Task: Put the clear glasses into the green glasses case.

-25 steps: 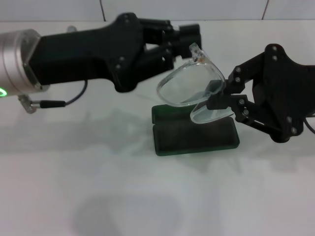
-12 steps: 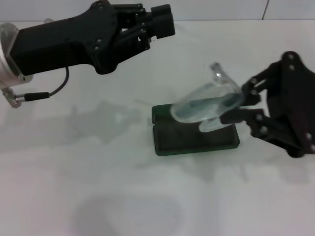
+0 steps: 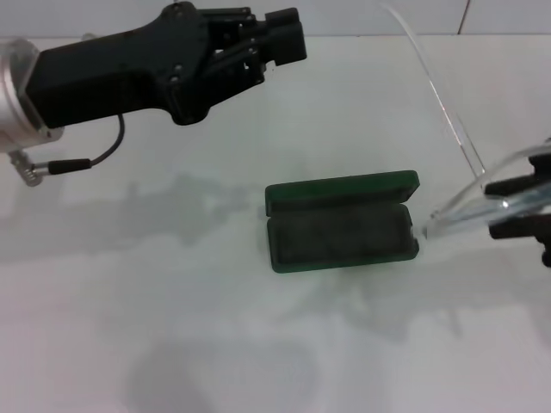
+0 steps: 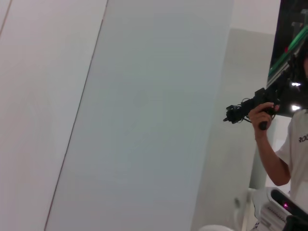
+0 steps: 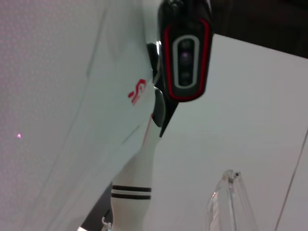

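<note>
The left gripper [image 3: 288, 39] hangs idle above the table [image 3: 172, 327], its grip unreadable. The green glasses case [image 3: 340, 222] lies open mid-table. Just right of it, the right gripper [image 3: 521, 206] clenches the clear glasses [image 3: 465, 206], seemingly light, slippery and flexible, best pinched at the frame.

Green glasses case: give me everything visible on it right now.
The green glasses case is a dark green rectangular hard case with rounded corners, lying open on the white table. Its lid is folded back on the far side, and the near half shows a dark grey lining with nothing in it. Nothing touches it: the clear glasses hang off its right end in the right gripper, and the left gripper is raised.
</note>
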